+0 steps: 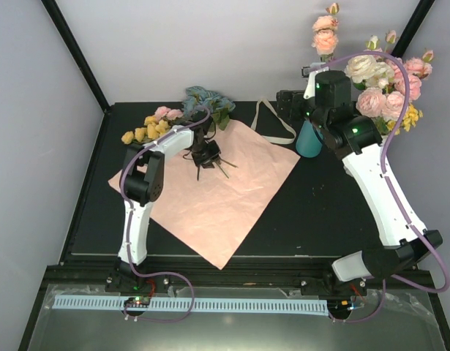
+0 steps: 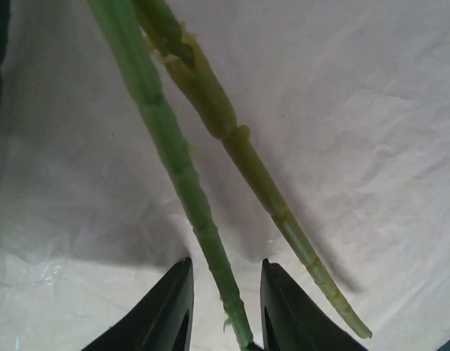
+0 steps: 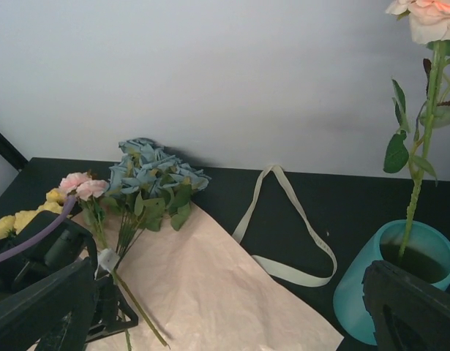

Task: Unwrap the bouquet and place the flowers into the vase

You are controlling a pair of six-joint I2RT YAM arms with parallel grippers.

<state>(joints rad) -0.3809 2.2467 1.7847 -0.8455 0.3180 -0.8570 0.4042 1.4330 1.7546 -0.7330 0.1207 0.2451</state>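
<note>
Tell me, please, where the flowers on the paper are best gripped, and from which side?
Probably the bare stems, below the leaves, from above: the flowers lie flat on the paper, blooms toward the back, and the thin stems splay apart, so closing across them gathers the bunch.

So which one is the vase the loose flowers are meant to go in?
Look to the far right corner of the black table, where a big bunch of pink and cream roses stands. Just left of it is the vase. It is a plain, smooth teal cylinder holding a single long-stemmed rose.
</note>
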